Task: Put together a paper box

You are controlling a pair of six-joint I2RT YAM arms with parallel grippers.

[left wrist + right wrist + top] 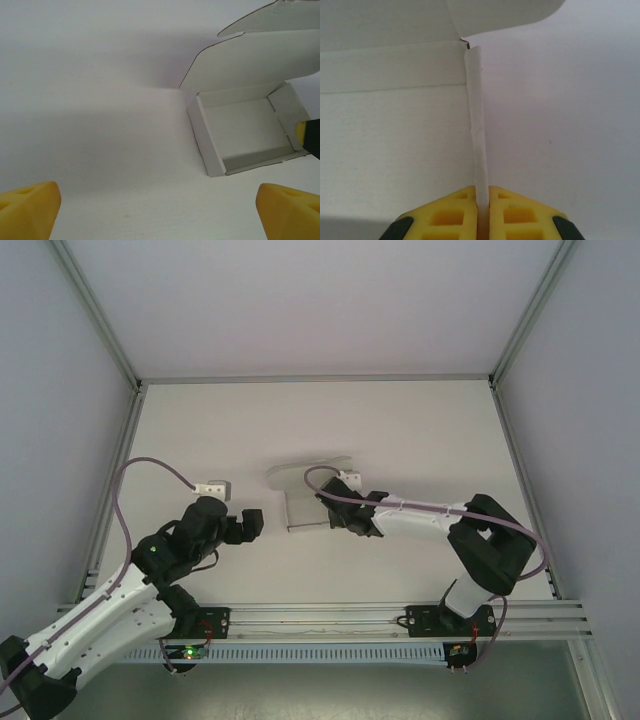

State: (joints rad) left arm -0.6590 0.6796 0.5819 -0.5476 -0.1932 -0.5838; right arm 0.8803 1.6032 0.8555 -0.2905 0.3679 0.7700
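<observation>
Yellow fingertips [451, 214] of the right hand [481, 200] are pressed together on a thin upright side wall [479, 145] of the paper box [395, 145]. The card edge stands between them and runs away toward the box's far corner. From above, this hand reaches in from the right and meets the box on its right side, near the middle of the white desk [420, 430]. The box lies flat on the desk as a shallow open tray, with its lid flap [235, 60] raised and curving at the far side. The left hand [236, 504] hangs to the left of the box, apart from it, with its jaws spread wide and nothing between them. In its wrist view the box sits beyond it, toward the right.
</observation>
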